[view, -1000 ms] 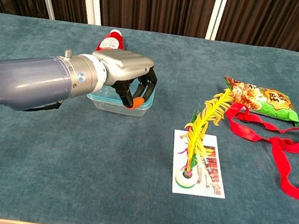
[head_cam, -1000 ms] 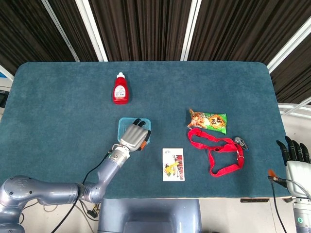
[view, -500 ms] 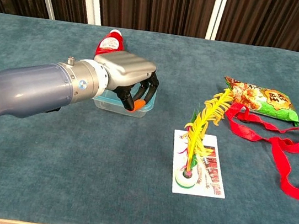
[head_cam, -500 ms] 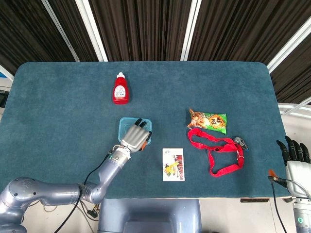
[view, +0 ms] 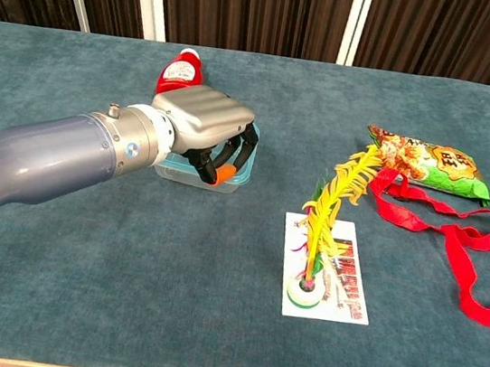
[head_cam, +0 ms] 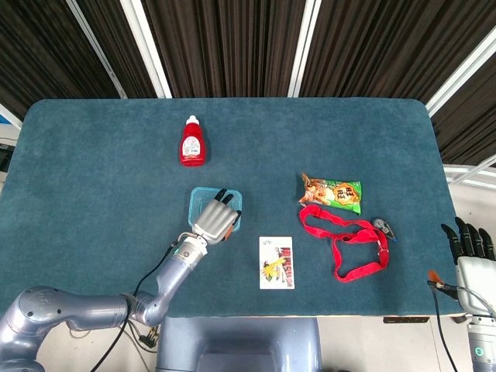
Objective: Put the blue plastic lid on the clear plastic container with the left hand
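The blue plastic lid (head_cam: 198,200) lies on top of the clear plastic container (view: 176,170) near the middle of the table. My left hand (head_cam: 215,217) (view: 202,114) presses down on the lid, its fingers hooked over the lid's right edge and its thumb at the front side. Most of the lid is hidden under the hand; a strip of its blue rim (view: 253,135) shows. My right hand (head_cam: 467,242) hangs off the table's right edge, fingers straight and apart, holding nothing.
A red sauce bottle (head_cam: 192,141) lies behind the container. To the right are a card (head_cam: 277,263) with a feather shuttlecock (view: 333,205) standing on it, a snack bag (head_cam: 332,191) and a red strap (head_cam: 345,244).
My left hand has sunk lower onto the lid and container and drawn slightly back toward me. The container and lid have shifted slightly to the right. Nothing else has moved.
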Tool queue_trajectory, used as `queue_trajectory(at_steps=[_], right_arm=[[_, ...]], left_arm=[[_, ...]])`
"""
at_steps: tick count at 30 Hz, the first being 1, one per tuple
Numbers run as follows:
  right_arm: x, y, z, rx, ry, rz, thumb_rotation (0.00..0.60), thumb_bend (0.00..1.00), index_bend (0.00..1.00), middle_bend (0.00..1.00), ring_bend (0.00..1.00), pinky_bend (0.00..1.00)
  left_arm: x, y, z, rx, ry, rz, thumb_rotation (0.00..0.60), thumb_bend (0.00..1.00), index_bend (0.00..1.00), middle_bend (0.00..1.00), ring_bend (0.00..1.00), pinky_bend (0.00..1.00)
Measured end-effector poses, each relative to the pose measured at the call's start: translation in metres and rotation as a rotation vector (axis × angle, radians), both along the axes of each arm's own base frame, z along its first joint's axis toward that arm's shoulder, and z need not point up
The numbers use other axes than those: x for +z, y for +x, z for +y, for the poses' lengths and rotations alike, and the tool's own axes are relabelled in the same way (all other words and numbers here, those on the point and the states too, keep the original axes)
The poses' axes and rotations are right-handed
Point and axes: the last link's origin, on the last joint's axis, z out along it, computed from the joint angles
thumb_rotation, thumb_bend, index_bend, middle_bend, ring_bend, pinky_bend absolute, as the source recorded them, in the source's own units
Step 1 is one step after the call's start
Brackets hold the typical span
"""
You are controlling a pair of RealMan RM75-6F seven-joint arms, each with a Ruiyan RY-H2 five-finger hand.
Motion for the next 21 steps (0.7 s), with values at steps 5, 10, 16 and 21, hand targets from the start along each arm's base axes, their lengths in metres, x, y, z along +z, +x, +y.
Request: queue_trajectory(at_steps=[5, 10, 16, 21], right_arm=[[0.0, 0.0, 0.0, 0.0, -0.001, 0.001, 0.6, 0.27, 0.14, 0.0, 0.03, 0.0], [0.0, 0.0, 0.0, 0.0, -0.001, 0.0, 0.6, 0.27, 0.14, 0.0, 0.03, 0.0], [0.0, 0.0, 0.0, 0.002, -0.002, 0.002, 0.6, 0.27, 0.14, 0.0, 0.03, 0.0], [0.0, 0.0, 0.0, 0.004, -0.001, 0.006, 0.6, 0.27, 0.14, 0.0, 0.03, 0.0]], left_arm=[[-0.001, -0.002, 0.0, -0.003, 0.002, 0.01, 0.6, 0.48, 0.66, 0.59, 0.17, 0.11], [0.0, -0.004, 0.001, -0.005, 0.01, 0.015, 0.6, 0.48, 0.66, 0.59, 0.17, 0.11], [0.002, -0.004, 0.003, 0.0, 0.017, 0.005, 0.6, 0.48, 0.66, 0.59, 0.17, 0.11], [0.017, 0.009, 0.008, -0.002, 0.048, -0.059, 0.6, 0.48, 0.64, 0.57, 0.17, 0.11]])
